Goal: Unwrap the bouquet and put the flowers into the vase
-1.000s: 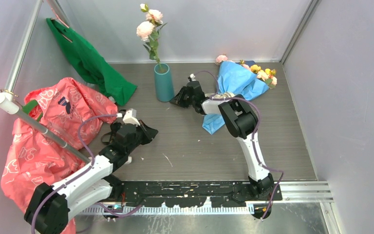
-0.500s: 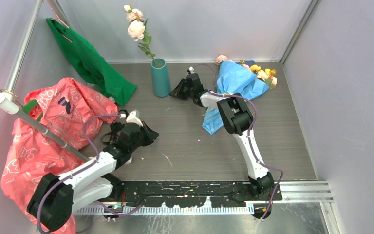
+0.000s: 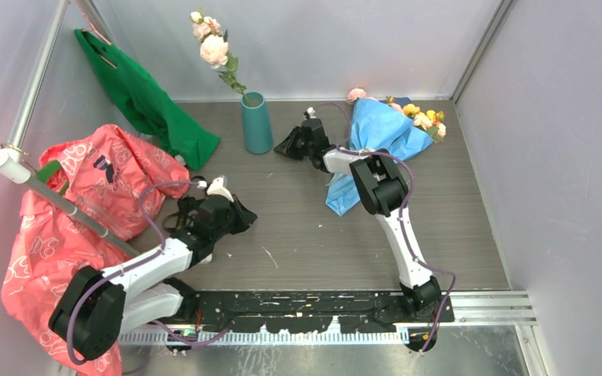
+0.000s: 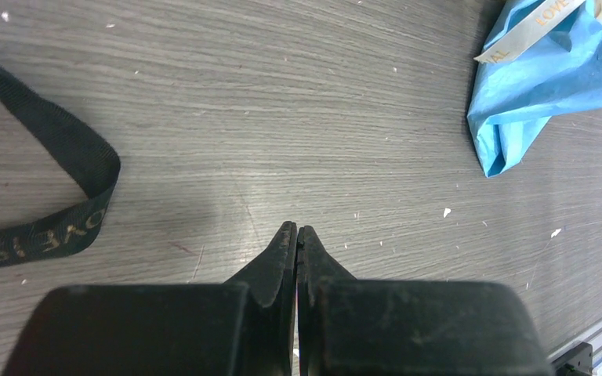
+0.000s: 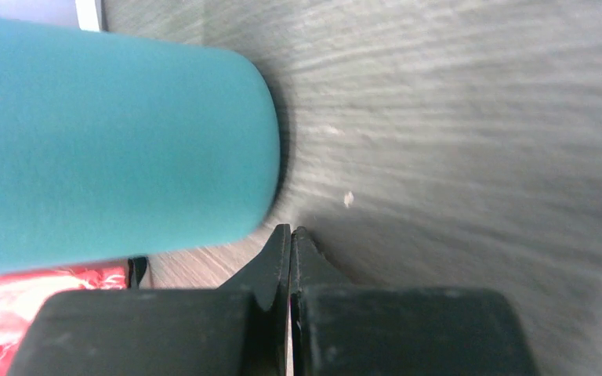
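The teal vase [image 3: 257, 124] stands upright near the back wall with one pink-headed flower [image 3: 214, 49] in it, leaning left. My right gripper [image 3: 284, 148] is shut and empty, low on the table just right of the vase's foot. In the right wrist view its tips [image 5: 290, 230] sit right by the vase [image 5: 117, 141]; I cannot tell if they touch. The bouquet [image 3: 380, 131] lies in loose blue paper at the back right, with yellow heads [image 3: 425, 118] poking out. My left gripper [image 3: 243, 215] hovers shut and empty over the bare table, its tips [image 4: 296, 229] together.
A green cloth bag [image 3: 145, 98] hangs at the back left. A red-pink plastic bag [image 3: 70, 204] drapes over a metal pole [image 3: 63, 202] on the left. A black strap [image 4: 55, 196] lies near the left gripper. The cream ribbon [image 4: 529, 31] rests on the blue paper [image 4: 549, 94].
The vase has slid left and toward the back wall, with the right gripper following at its foot. The flower leans further left. The left arm has shifted slightly.
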Robot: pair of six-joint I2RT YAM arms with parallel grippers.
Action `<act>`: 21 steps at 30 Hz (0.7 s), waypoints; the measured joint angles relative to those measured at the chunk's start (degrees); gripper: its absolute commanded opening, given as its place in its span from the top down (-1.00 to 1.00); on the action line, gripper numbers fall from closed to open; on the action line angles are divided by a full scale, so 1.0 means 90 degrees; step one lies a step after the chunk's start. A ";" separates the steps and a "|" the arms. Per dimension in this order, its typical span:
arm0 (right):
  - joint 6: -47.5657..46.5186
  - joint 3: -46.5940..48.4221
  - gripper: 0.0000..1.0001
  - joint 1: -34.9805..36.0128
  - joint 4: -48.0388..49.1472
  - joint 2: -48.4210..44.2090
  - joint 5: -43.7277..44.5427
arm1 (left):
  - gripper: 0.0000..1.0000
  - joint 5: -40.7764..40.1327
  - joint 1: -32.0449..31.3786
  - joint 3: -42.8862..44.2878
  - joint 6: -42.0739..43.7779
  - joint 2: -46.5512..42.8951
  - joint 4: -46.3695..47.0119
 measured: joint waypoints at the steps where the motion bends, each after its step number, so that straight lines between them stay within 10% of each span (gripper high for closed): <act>1: 0.0000 -0.0216 0.98 -0.0005 0.0066 -0.0129 0.0041 | 1.00 0.0029 0.0000 0.0053 0.0053 0.0066 0.0000; 6: -0.0039 -0.1552 0.59 -0.0221 0.0129 -0.1039 0.0316 | 1.00 0.0211 -0.0046 0.0449 0.0304 0.0420 0.0000; 10: -0.0277 -0.2363 -0.48 -0.0447 -0.0197 -0.1739 0.0695 | 0.95 0.0066 -0.0432 0.1049 0.0629 0.0792 -0.0129; 12: -0.0432 -0.2659 -0.81 -0.0568 -0.0376 -0.2317 0.0967 | 0.54 0.0000 -0.0748 0.1586 0.0818 0.1171 -0.0216; 16: -0.0882 -0.3279 -0.93 -0.0612 -0.0884 -0.3585 0.1671 | -0.04 -0.0007 -0.1129 0.2824 0.1168 0.2242 -0.0304; 21: -0.1457 -0.3631 -0.84 -0.0585 -0.1304 -0.5134 0.2433 | -0.24 -0.0051 -0.1265 0.4180 0.1537 0.3725 -0.0357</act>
